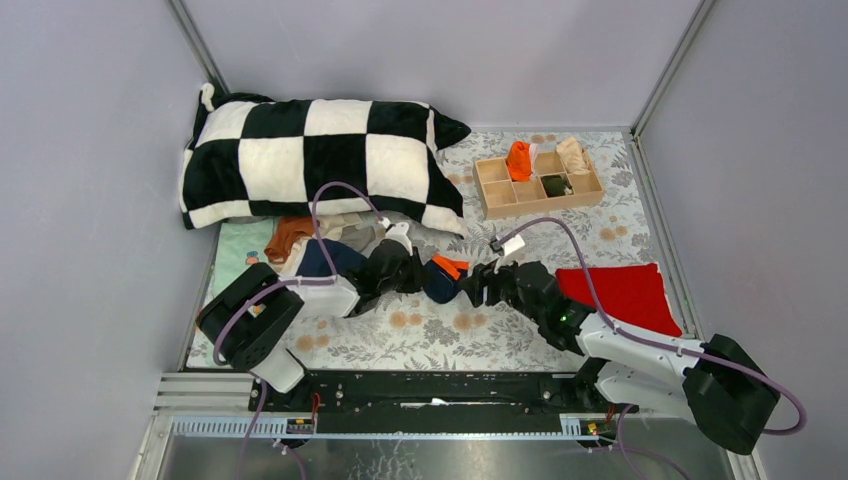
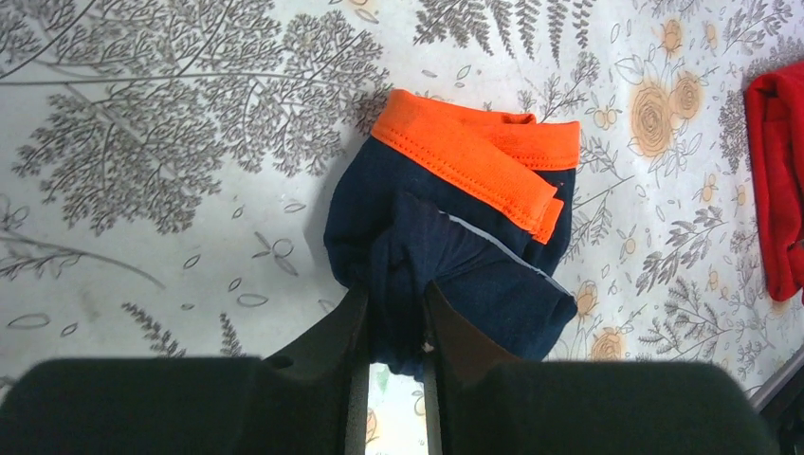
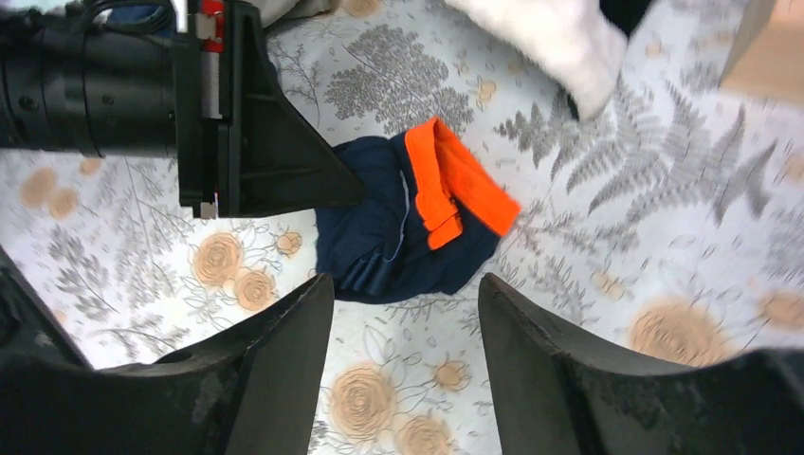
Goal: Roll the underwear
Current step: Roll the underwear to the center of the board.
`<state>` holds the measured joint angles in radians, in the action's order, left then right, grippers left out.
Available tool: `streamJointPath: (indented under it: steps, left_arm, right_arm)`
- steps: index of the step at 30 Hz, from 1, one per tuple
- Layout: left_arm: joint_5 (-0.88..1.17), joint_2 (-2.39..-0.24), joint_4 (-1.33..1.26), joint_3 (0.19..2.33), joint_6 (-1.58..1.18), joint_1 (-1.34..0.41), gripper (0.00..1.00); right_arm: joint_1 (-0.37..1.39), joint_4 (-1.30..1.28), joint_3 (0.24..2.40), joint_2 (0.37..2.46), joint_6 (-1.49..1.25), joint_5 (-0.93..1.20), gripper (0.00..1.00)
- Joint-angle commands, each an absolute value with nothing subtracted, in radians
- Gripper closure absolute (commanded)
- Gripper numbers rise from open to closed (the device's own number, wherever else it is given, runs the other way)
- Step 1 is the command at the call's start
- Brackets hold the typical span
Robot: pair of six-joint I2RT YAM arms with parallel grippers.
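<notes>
Where the two arms meet at mid-table in the overhead view, the navy briefs lie bunched on a floral tablecloth printed with grey ferns and tan roses. Plain grey walls and metal corner posts close the space in. A plump checked pillow fills the far left, with a heap of underwear in rust, beige and grey just in front of it. At the far right stands a shallow wooden divider box, an orange roll in one back cell. A flat red cloth lies near the right arm.

In the left wrist view, the left gripper pinches a fold of the dark, finely knit fabric between its black fingers. The wide orange waistband, stitched along its edge, is doubled over at the far side.

In the right wrist view, the right gripper stands spread wide over the soft, rounded bundle, its pads clear of the cloth.
</notes>
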<state>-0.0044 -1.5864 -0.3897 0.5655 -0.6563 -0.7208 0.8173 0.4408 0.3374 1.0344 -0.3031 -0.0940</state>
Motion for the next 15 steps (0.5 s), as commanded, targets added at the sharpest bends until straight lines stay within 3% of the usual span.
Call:
streamJointPath:
  steps: [1,9,15]
  left_arm:
    - [-0.045,-1.549,-0.245,0.494,-0.642,-0.711,0.82]
    - [-0.037,-1.431,-0.16,0.415,-0.648,-0.71,0.82]
    - [-0.031,-1.385,-0.114,0.423,-0.645,-0.711,0.81]
  right_arm:
    - [0.823,0.508,0.387,1.013,0.147,0.039,0.37]
    - [0.971,0.392,0.428,1.111,0.891,0.217,0.35]
    - [1.058,0.424,0.46,1.231,1.153,0.212,0.31]
